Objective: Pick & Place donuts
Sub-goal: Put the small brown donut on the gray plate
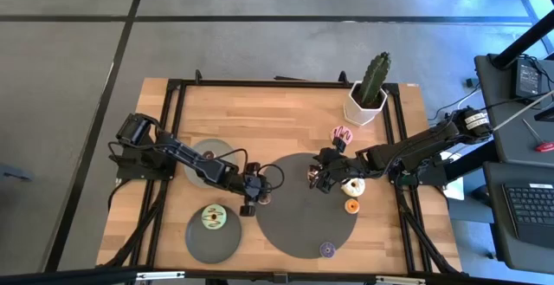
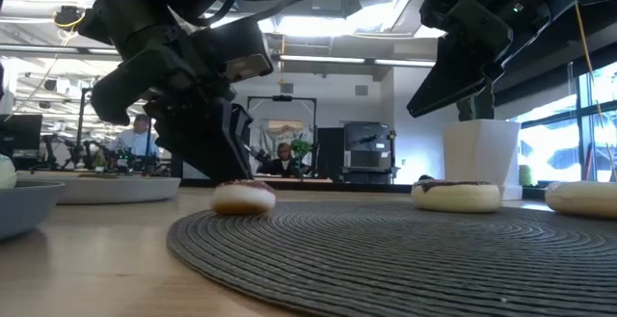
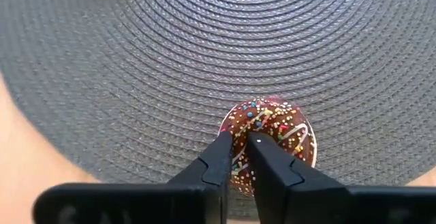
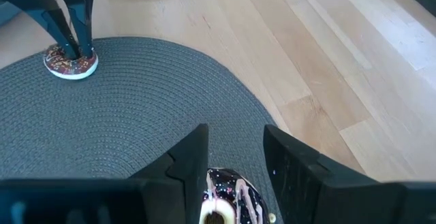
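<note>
Wooden table (image 1: 286,116) carries mat (image 1: 294,220), plates (image 1: 212,237), planter (image 1: 368,103).

Matt woven grey mat (image 3: 136,60) (ribbed rings) on smooth pale wooden table (image 4: 327,54); glossy-iced donut (image 3: 272,132).

Even, soft overhead light covers the wooden bench (image 1: 286,116) in the high view, with only faint shadows under the arms. In the low view, bright ceiling lights and a window at the right leave the arms as dark silhouettes. The woven mat (image 2: 405,250) blurs close to the lens.
</note>
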`<state>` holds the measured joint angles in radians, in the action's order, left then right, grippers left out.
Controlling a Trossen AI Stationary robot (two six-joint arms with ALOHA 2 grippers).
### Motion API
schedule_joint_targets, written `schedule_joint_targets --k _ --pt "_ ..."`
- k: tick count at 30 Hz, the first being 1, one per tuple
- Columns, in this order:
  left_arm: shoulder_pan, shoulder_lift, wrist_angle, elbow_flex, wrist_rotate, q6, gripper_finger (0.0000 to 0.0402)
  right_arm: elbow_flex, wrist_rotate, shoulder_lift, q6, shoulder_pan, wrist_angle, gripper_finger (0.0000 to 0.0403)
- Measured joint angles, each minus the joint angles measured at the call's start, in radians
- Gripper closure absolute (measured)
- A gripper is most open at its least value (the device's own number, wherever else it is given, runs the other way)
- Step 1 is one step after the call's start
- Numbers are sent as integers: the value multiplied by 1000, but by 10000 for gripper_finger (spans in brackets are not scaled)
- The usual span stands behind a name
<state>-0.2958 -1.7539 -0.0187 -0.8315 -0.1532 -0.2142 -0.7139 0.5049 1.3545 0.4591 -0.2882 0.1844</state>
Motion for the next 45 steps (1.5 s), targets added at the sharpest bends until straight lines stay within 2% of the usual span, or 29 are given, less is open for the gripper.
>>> schedule_joint_targets --k 11,21,26,29,32,35,38,41,45 --pt "-3 -3 -7 -1 16 16 342 0 0 0 -21 0 0 260" --pt "-3 9 -4 1 15 19 395 0 0 0 -23 0 0 260" --pt "-1 89 15 2 16 43 398 0 0 0 -23 0 8 260" --pt "1 185 126 1 4 42 398 0 0 0 -23 0 15 260" --pt "3 300 335 0 -92 -50 399 0 0 0 -23 0 16 260" --pt "0 392 567 13 -232 -225 399 0 0 0 -23 0 16 260" --pt "-10 452 742 36 -328 -409 399 0 0 0 -26 0 17 260" --pt "-28 475 811 84 -398 -548 399 0 0 0 -32 0 17 260" --pt "-32 469 781 153 -403 -646 399 0 1 0 -50 0 16 260"
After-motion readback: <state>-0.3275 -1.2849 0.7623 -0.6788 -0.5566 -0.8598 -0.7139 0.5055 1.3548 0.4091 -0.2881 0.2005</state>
